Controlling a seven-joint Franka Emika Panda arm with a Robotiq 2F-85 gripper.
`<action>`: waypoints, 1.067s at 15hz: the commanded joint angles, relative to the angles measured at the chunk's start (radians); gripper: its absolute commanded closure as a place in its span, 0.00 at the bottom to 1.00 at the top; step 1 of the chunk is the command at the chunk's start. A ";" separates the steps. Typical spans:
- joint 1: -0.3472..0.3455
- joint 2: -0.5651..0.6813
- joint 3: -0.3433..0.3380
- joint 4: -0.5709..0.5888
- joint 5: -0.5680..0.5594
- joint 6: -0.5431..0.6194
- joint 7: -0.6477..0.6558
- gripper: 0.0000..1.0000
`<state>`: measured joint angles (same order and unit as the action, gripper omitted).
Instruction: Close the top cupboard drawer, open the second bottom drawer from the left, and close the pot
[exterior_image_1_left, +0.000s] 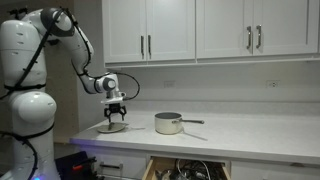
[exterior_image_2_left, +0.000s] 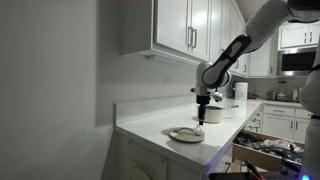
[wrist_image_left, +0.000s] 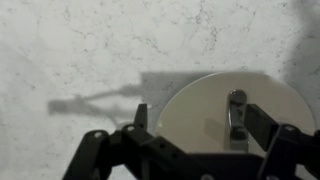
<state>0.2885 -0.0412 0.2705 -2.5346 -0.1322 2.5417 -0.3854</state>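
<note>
Since the wall doors (exterior_image_1_left: 170, 30) all look shut and a top drawer (exterior_image_1_left: 183, 168) stands open in an exterior view, I judge only the pot step is left. My gripper (exterior_image_1_left: 115, 104) hangs just above the lid (exterior_image_1_left: 113, 127), which lies flat on the counter (exterior_image_1_left: 250, 135); the pot (exterior_image_1_left: 167, 123) sits uncovered beside it. In an exterior view from along the counter, the gripper (exterior_image_2_left: 203, 102) is over the lid (exterior_image_2_left: 185, 134), with the pot (exterior_image_2_left: 212, 114) just behind. Wrist view: jaws spread wide, holding nothing; the lid (wrist_image_left: 215, 105) is off to one side of the gripper (wrist_image_left: 195, 128), its knob (wrist_image_left: 237, 112) close by one finger, not centred. Next move calls for centring on the knob, descending, pinching, then carrying the lid to the pot.
</note>
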 joint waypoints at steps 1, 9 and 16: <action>0.024 0.087 0.035 0.056 -0.054 0.002 0.088 0.00; 0.060 0.174 0.063 0.129 -0.123 -0.011 0.161 0.00; 0.061 0.219 0.059 0.158 -0.122 0.022 0.150 0.00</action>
<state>0.3458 0.1413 0.3302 -2.4081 -0.2278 2.5488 -0.2630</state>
